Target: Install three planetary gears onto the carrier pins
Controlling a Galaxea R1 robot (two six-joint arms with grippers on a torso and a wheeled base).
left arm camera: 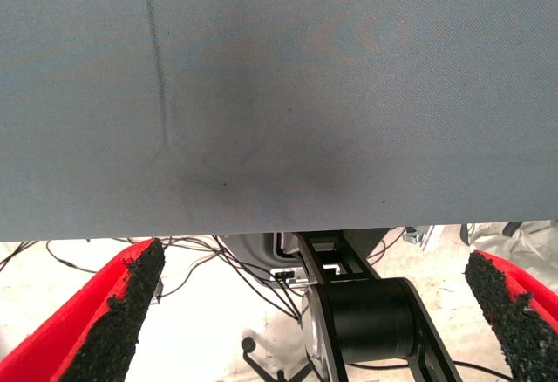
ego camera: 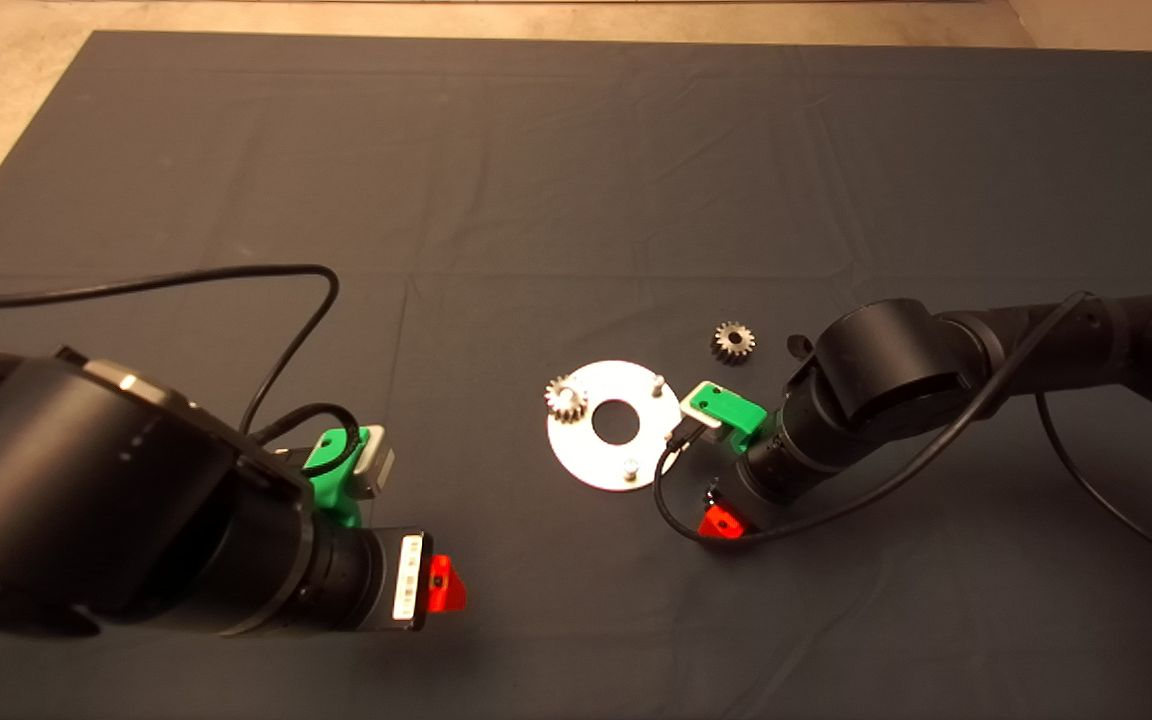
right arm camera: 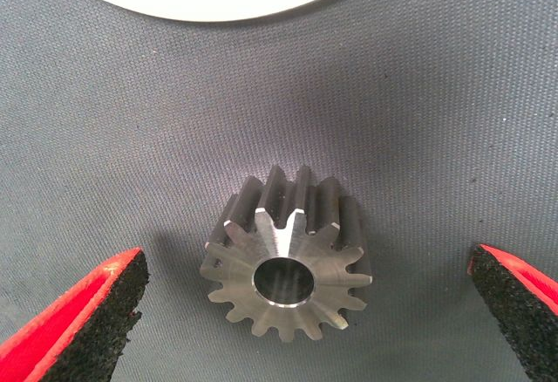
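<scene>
One planetary gear (ego camera: 566, 398) seated on plate (ego camera: 596, 460); two pins bare. Your right gripper (right arm camera: 301, 312), wide open, straddles second gear (right arm camera: 288, 255); nothing gripped. Third gear (ego camera: 733, 342) loose beyond. Left gripper (left arm camera: 318, 312) parked, open, empty.

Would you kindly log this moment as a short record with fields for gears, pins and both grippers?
Plate: flat on mat
Pins: one carries a gear; two bare
Loose gears: one on mat beyond plate; one between right gripper's fingers, untouched
Right gripper: open, low beside plate
Left gripper: open, parked at mat's near edge
</scene>
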